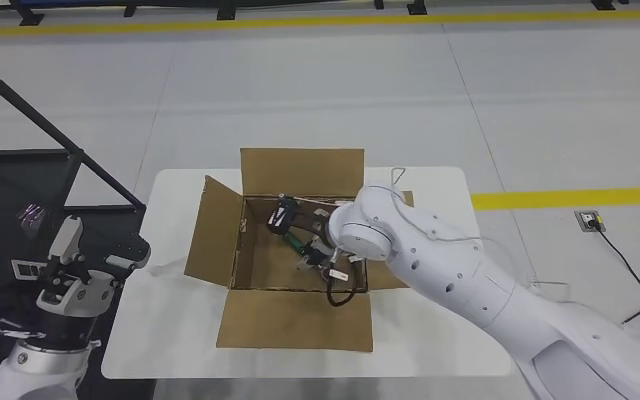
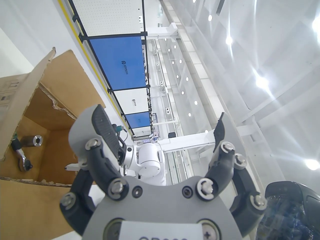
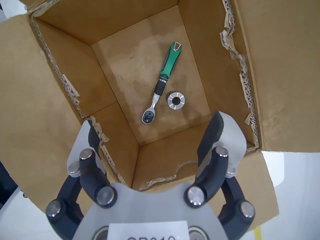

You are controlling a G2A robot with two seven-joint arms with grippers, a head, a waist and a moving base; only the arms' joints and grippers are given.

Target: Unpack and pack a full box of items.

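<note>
Right gripper (image 3: pixel 153 121) spread above box (image 3: pixel 75 71); ratchet (image 3: pixel 163 79) beside metal socket (image 3: pixel 175 100) inside.

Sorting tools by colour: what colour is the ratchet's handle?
Ratchet handle: green and black, best in right wrist view.

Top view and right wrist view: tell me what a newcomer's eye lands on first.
The open cardboard box on the white table, flaps spread, with the open right gripper hanging above its mouth. On its floor lie a green-handled ratchet and, just beside the ratchet's neck, a metal cylinder.
</note>
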